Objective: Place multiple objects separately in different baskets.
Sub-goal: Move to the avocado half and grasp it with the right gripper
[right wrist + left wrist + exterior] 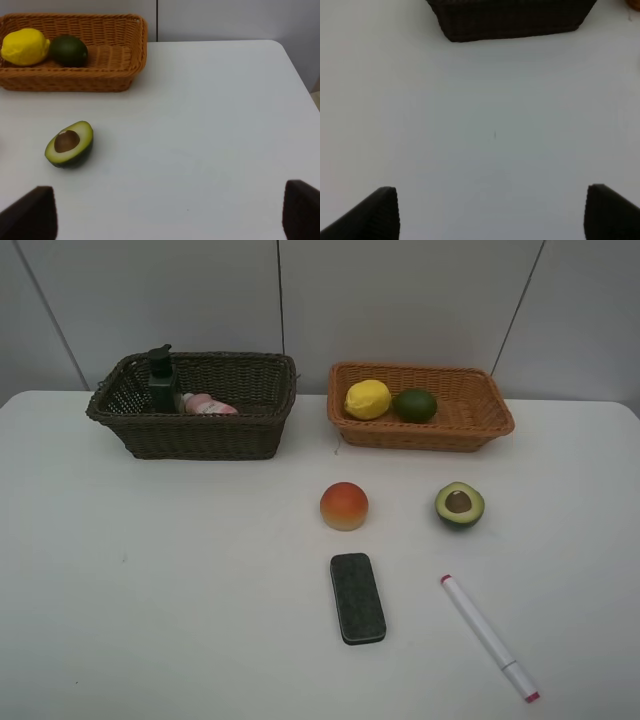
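The dark brown basket (200,430) holds the dark green pump bottle (162,380) and the pink bottle (208,405). The orange-tan basket (420,430) holds the yellow lemon (367,399) and green lime (414,405). On the table lie the peach (344,506), halved avocado (459,505), black eraser (357,597) and white marker (488,636). Neither arm shows in the high view. My left gripper (492,210) is open and empty, facing the dark basket (510,20). My right gripper (170,215) is open and empty, near the avocado (69,143); the lemon (24,46) and lime (69,50) lie beyond.
The white table (180,590) ends at a grey panelled wall (400,300) behind the baskets. Its right edge (300,75) shows in the right wrist view.
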You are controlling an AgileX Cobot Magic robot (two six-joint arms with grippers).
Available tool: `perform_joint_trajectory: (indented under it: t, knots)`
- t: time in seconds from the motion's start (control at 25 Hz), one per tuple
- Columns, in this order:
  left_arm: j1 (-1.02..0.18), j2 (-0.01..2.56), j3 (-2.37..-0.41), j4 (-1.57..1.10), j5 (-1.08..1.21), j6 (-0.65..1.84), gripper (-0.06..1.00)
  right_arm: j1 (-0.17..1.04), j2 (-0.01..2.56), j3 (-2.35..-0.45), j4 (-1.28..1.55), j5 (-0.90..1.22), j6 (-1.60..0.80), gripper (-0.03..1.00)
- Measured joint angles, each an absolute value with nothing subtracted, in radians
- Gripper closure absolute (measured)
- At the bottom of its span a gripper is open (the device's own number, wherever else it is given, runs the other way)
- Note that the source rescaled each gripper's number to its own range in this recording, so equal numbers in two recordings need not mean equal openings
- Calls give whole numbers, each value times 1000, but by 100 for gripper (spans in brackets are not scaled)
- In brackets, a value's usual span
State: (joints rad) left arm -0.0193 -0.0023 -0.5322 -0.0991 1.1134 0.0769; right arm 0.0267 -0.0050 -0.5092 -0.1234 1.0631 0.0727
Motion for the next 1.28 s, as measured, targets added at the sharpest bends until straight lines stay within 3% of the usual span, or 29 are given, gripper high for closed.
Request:
perform_joint_trajectory:
  t: [0.84, 1.08, 1.28]
  knots:
    - [-19, -2, -509, -149, 1067, 77, 3, 27, 8, -509, -127, 1063, 73, -2]
    - [-19, -2, -509, -149, 1066, 77, 3, 27, 288, -529, -129, 1055, 106, -2]
    - [-19, -2, -509, -149, 1064, 77, 3, 27, 701, -655, -127, 1037, 193, -2]
